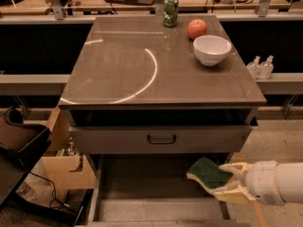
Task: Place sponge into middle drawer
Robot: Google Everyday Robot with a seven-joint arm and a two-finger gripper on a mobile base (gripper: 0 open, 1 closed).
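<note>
At lower right of the frame, the end effector [226, 179] is pinching the sponge [206, 171] above the open middle drawer [142, 179].

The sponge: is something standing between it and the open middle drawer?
Nothing visible does. The claw holds the sponge above the right side of the middle drawer, and the grey floor beneath it shows no object.
</note>
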